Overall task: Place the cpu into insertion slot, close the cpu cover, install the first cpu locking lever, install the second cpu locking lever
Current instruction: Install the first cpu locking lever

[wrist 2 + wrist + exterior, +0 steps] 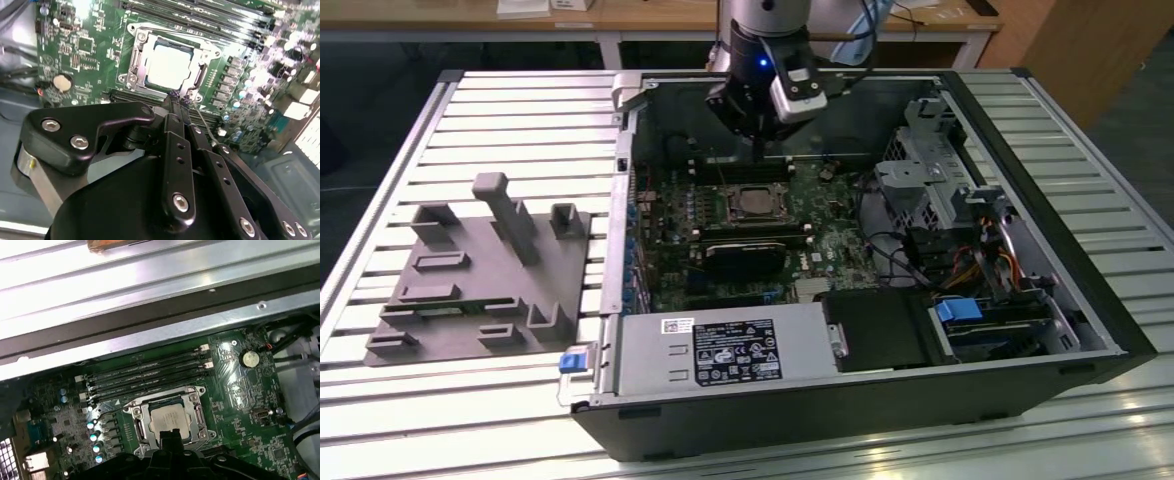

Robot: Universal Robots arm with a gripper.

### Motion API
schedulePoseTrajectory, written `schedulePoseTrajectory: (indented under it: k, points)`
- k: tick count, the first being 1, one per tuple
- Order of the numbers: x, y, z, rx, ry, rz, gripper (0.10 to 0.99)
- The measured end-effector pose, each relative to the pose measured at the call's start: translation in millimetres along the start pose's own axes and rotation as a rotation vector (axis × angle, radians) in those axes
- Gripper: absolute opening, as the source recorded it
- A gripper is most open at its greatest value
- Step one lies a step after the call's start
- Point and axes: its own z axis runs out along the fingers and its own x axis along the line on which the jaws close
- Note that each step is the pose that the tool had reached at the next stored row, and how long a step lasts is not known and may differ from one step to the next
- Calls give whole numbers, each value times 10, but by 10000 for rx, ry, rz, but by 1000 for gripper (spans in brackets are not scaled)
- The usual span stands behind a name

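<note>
The cpu [754,204] lies flat in the insertion slot [755,190] on the green board, its pale metal face showing in both wrist views [170,64] [169,417]. The cpu cover [136,62] [141,424], a silver frame, lies down around it. My gripper [757,160] hangs just above the socket's far edge with its thin black fingers pressed together, shut. The fingertips [175,100] [170,434] are in the air above the socket's rim. A thin wire lever [205,122] runs beside them; it is not gripped.
The open computer case [620,240] lies on a slatted table. A black heatsink block [747,258], a power supply [720,350] and a drive cage [927,180] surround the socket. Long memory slots [145,374] lie beside it. A grey fixture [480,270] stands at the exterior view's left.
</note>
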Motion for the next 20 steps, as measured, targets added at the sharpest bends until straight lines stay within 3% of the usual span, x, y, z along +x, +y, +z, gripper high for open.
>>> schedulePoseTrajectory:
  k: [9,20]
  points:
    - [0,0,1,-18,37,-1555,106]
    - [141,-36,-2,-60,-132,-1705,106]
